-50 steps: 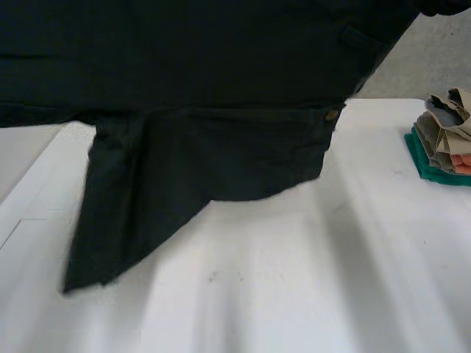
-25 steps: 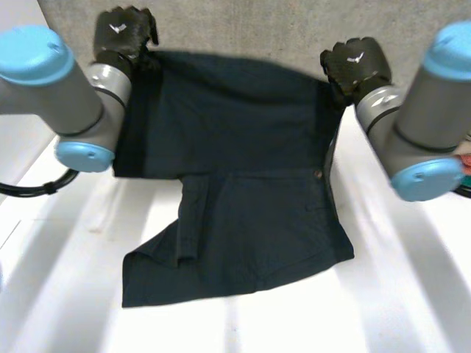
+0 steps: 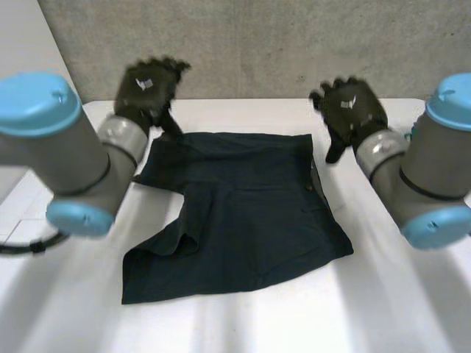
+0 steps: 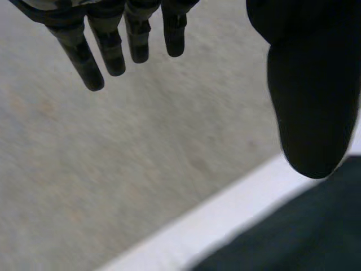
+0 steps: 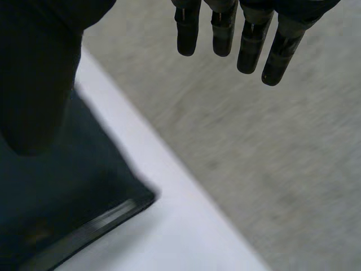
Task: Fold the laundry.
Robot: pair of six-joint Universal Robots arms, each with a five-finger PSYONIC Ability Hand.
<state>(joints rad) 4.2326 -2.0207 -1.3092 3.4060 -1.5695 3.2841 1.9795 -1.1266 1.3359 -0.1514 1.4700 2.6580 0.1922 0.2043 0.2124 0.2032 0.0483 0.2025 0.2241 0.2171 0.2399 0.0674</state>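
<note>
Over the far edge of the cloth, L hand (image 3: 151,88) hangs w/ fingers (image 4: 107,51) straight and spread, thumb apart, nothing in it. R hand (image 3: 349,110) is the same: fingers (image 5: 225,31) straight, empty, just off the far-right corner. Between the 2 hands lie the dark shorts (image 3: 243,213), flat on the white table (image 3: 397,309). Their far edge runs hand to hand, a button (image 3: 310,187) sits toward the robot's right, and 1 leg pokes out at the near-left w/ a small fold-over beside it. Neither hand touches the cloth, as far as I can tell.

Step, prob.: lay-out done, 1st fold not yet made. Next move needs both hands down on 2 corners of 1 edge, a firm pinch each, then an even carry across so the layers don't skew. Near-left leg prob. wants flattening 1st.
</note>
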